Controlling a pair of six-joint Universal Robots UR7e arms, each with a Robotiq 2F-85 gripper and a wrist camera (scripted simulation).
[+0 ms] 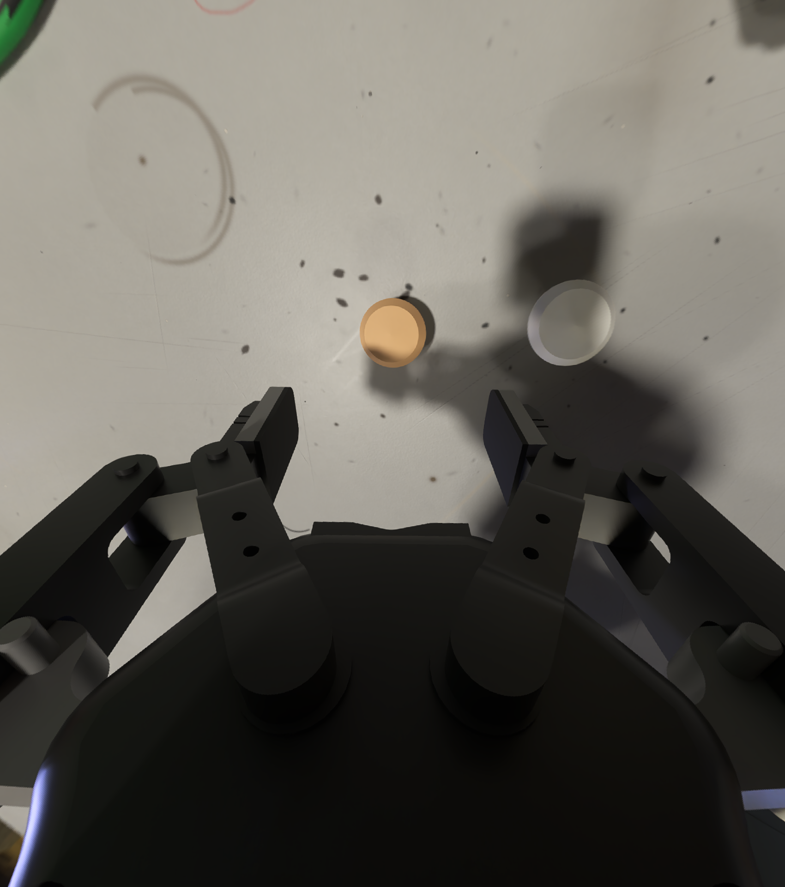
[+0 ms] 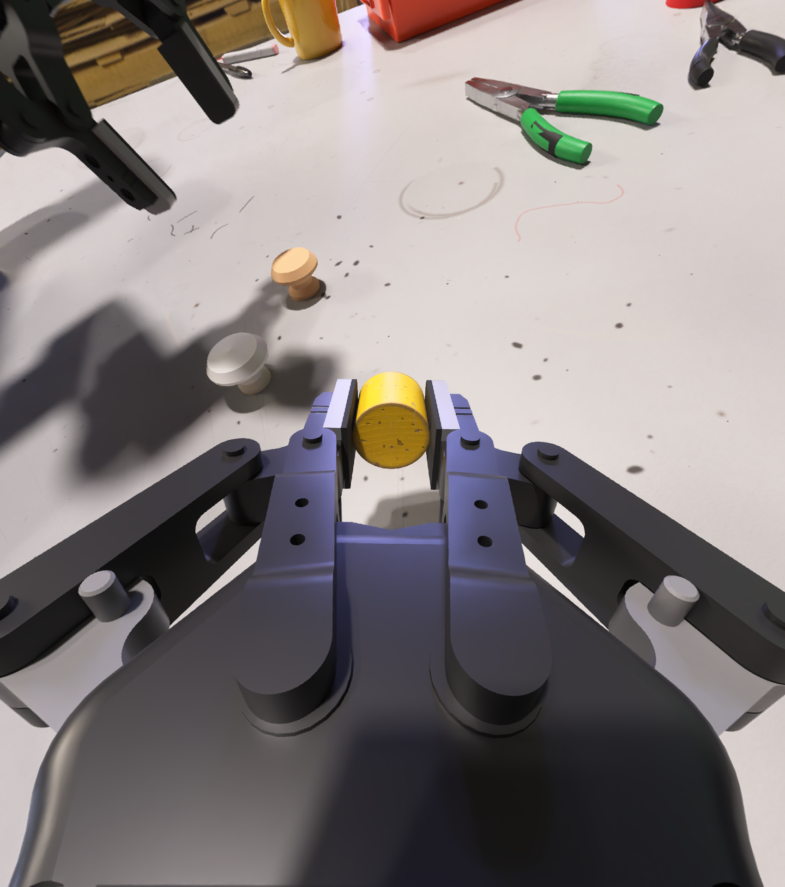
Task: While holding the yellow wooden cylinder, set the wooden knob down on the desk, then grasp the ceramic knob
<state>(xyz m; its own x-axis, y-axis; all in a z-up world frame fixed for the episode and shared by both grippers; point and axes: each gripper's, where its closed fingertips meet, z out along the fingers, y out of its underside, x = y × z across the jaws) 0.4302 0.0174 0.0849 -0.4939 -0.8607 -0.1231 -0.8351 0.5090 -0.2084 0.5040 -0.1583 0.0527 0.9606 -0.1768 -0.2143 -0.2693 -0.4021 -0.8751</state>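
Left gripper [image 1: 390,417] hangs high above the tabletop [image 1: 285,144], fingers [image 1: 275,422] spread wide, nothing between them. Wooden knob [image 1: 393,332] stands upright on its stem directly below, apart from the fingers; set-down judged done. Ceramic knob [image 1: 570,322] stands just beside it, also upright, partly in the arm's shadow.

Right gripper [image 2: 390,422] is clenched on the yellow cylinder [image 2: 391,421], pads pressed on its curved sides, flat end facing the camera, held clear of the tabletop.

Step in hand, as judged: grasp the ceramic knob. Shift sideways until it is centred between the spread fingers, then descend straight. Closing under the cap, on the stem or cap rim, should keep it from slipping. Keep clear of the wooden knob alongside.

Materials: ceramic knob pale, glossy, mushroom-shaped, likely slick. Wooden knob matte tan, same form. Cylinder painted, chipped and speckled. Tabletop off-white, scuffed, dotted with dark specks and a ring stain [image 1: 165,168]. Green-handled pliers [image 2: 568,115] lie well apart.
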